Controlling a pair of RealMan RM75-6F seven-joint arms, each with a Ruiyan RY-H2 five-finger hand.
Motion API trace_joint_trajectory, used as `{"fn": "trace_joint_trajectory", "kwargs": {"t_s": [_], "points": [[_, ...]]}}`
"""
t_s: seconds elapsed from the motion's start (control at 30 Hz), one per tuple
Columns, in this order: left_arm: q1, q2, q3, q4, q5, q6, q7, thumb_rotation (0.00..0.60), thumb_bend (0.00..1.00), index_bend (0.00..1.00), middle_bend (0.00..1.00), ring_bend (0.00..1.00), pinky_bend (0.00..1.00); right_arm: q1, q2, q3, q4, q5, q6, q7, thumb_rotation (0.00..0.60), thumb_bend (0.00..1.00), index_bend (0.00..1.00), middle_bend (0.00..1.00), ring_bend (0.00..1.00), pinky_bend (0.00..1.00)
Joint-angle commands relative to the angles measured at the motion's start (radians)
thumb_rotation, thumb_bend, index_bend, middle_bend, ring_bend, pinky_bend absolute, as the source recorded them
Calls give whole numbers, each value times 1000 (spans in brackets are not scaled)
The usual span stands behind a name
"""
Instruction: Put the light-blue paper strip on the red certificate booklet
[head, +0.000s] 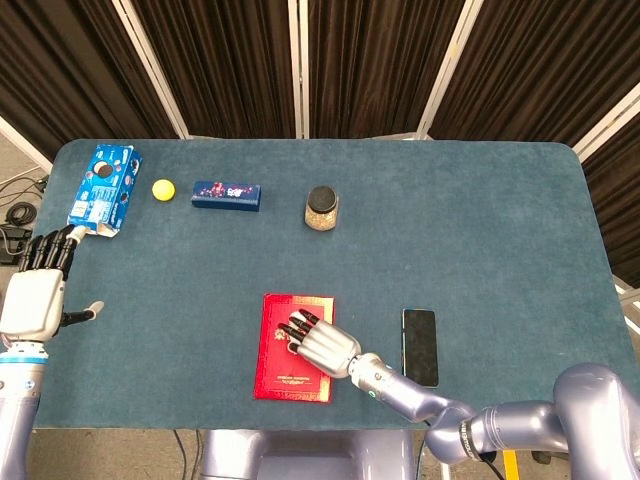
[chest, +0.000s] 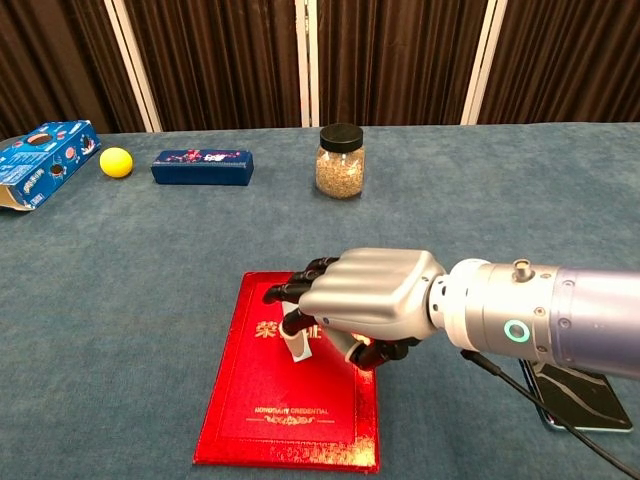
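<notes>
My right hand (chest: 365, 300) pinches the strip (chest: 298, 342) over the booklet (chest: 290, 400), fingers curled. My left hand (head: 35, 295) hovers spread at the table's (head: 480, 230) left edge.

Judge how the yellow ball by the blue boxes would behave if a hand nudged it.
The yellow ball looks round and smooth, so it would probably roll freely on the flat table cloth. Its small size suggests it is light. Nothing visibly blocks it towards the front.

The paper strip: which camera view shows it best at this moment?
The chest view: the pale paper strip shows below the right hand, over the red booklet. In the head view the hand hides nearly all of it, leaving at most a pale speck.
</notes>
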Motion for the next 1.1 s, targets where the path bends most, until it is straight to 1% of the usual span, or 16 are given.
{"fn": "trace_joint_trajectory", "kwargs": {"t_s": [0.03, 0.27, 0.63, 1.1], "points": [[1, 1, 0, -1, 1, 0, -1, 600, 0, 0, 0, 0, 0, 1, -4, -4, 5, 0, 1, -5, 600, 974, 351, 0, 0, 0], [2, 4, -3, -2, 2, -3, -10, 600, 0, 0, 0, 0, 0, 2, -18, -18, 18, 8, 4, -22, 600, 974, 355, 0, 0, 0], [4, 7, -6, -7, 2, -6, -15, 600, 0, 0, 0, 0, 0, 7, -6, -7, -1, 5, 17, -12, 600, 974, 359, 0, 0, 0], [6, 11, -7, -10, 5, -8, -20, 600, 0, 0, 0, 0, 0, 9, -6, -26, 7, 15, 11, -22, 600, 974, 363, 0, 0, 0]]}}
